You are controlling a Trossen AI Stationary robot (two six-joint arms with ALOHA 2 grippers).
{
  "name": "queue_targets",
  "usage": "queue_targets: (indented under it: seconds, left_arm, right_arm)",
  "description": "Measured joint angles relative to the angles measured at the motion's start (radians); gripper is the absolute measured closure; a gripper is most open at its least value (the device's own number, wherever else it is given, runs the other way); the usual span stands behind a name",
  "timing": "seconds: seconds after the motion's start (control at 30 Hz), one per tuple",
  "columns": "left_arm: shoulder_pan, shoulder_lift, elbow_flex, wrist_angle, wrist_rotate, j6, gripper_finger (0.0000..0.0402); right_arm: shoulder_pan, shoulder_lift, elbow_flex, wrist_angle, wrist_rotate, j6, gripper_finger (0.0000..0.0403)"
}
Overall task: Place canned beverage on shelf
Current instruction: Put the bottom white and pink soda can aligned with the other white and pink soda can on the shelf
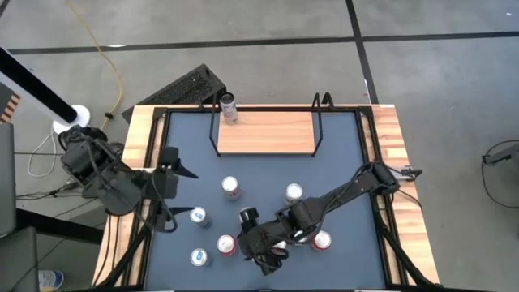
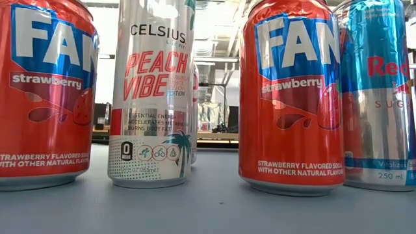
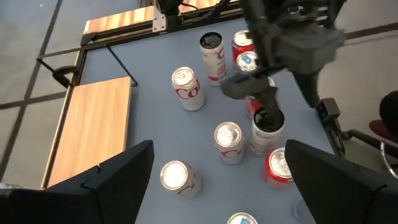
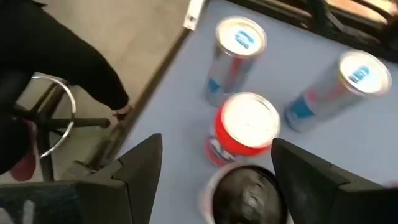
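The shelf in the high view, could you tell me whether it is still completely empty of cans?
No. One can already stands at the left end of the shelf, beside the black rod upright there.

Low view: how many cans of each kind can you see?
Fanta strawberry cans: 2
Celsius Peach Vibe can: 1
Red Bull can: 1
Mostly hidden can behind the Celsius: 1
Total: 5
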Motion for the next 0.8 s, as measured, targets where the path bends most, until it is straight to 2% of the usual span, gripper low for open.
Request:
queue_targets:
  seconds: [0.13,0.53,0.8]
  left_arm:
    - [-0.040,0.000,0.000,-0.022,-0.050,-0.008,0.0050]
    - [-0.073,0.000,0.000,-0.037,-0.086,-0.014,0.0050]
    - [-0.073,0.000,0.000,-0.041,-0.105,-0.003,0.0050]
  right_arm:
    - [-0.012,-0.002,0.001,-0.008,0.056,0.016,0.0113]
    - [-0.026,-0.004,0.001,-0.095,0.046,0.072,0.0046]
    - [-0.043,0.035,-0.001,-0.132,-0.041,0.097,0.0049]
